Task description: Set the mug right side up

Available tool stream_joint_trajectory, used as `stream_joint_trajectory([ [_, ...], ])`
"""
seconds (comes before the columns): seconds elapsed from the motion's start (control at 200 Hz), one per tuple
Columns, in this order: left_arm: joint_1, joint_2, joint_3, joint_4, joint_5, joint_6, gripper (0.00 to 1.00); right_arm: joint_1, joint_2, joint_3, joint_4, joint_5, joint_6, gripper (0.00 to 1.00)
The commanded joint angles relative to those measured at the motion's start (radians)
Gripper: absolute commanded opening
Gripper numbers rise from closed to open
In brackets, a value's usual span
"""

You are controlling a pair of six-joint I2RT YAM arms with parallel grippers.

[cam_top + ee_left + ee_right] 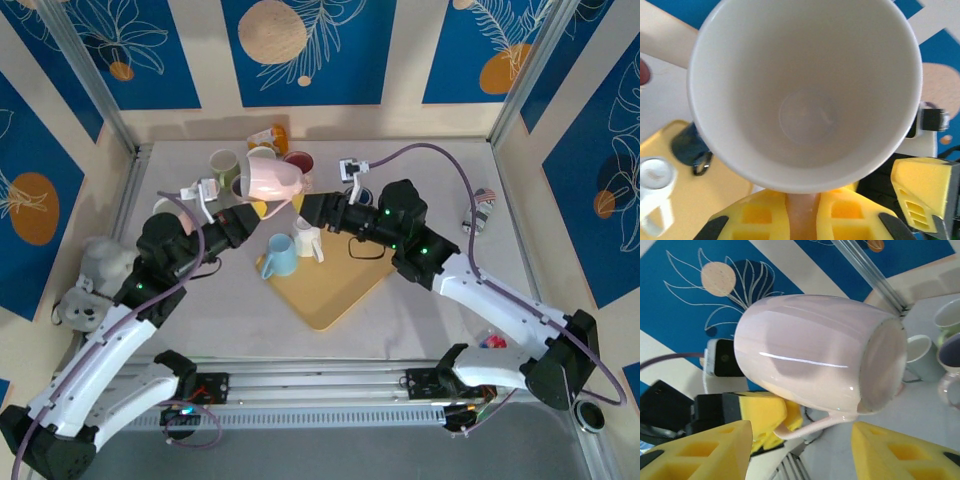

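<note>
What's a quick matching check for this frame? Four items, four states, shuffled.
Items:
1. pink mug
2. blue mug
3. left gripper
4. right gripper

States:
A. open
B. on the yellow tray
C. shut on the pink mug
D. in the air, tipped sideways

Pairs: 1-D, 2-B, 3-C, 4-A
</note>
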Motion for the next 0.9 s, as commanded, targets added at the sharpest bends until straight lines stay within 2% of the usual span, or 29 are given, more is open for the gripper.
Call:
stream_joint_trajectory([
  [0.0, -0.006, -0.023, 0.121, -0.148, -0.073, 0.165, 0.00, -0.006, -0.040, 0.051, -0.194, 0.058, -0.095, 0.56],
  [0.235, -0.006, -0.011, 0.243, -0.476, -0.239, 0.336, 0.00, -0.012, -0.053, 0.138, -0.496, 0.153, -0.185, 0.57],
  [0.53, -0.006, 0.089, 0.359, -0.834, -0.554, 0.489, 0.00, -0.035, -0.039, 0.179, -0.663, 0.218, -0.194, 0.57],
  [0.67, 0.005, 0.151, 0.364, -0.877, -0.641, 0.527, 0.00, -0.045, -0.018, 0.196, -0.719, 0.237, -0.184, 0.57],
  [0.895, 0.092, 0.220, 0.287, -0.811, -0.628, 0.576, 0.00, -0.075, 0.025, 0.214, -0.791, 0.238, -0.176, 0.57],
])
